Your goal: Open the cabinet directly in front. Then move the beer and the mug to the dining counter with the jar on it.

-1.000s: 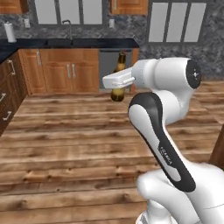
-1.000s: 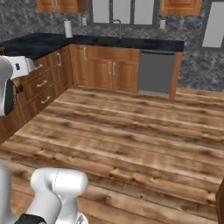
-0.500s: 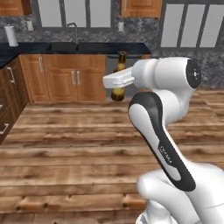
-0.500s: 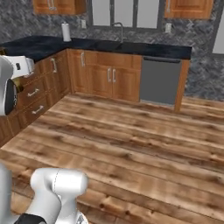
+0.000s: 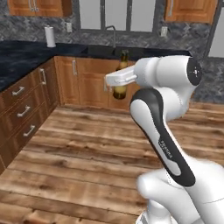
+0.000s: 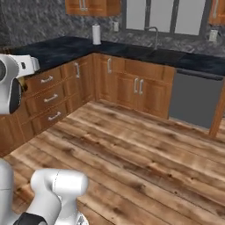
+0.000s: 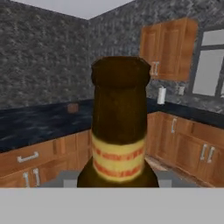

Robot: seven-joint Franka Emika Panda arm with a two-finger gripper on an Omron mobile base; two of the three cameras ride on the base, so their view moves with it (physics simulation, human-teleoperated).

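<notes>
The beer (image 5: 121,78), a brown glass bottle whose contents cannot be made out, stands upright in the air above the wooden floor (image 5: 87,148), pinched by the gripper (image 5: 119,79) at the end of the white arm; the jaws are closed against the bottle's body. In the hand view the bottle's neck and pale yellowish label (image 7: 118,159) rise in the near foreground, with a wall cabinet (image 7: 168,48) of reddish-brown wood and a paper towel roll (image 7: 162,95) behind. The left base view adds the sink faucet (image 5: 113,33) and the drawers (image 5: 24,111) under the black counter (image 5: 26,54). The right base view adds a grey dishwasher front (image 6: 195,99).
</notes>
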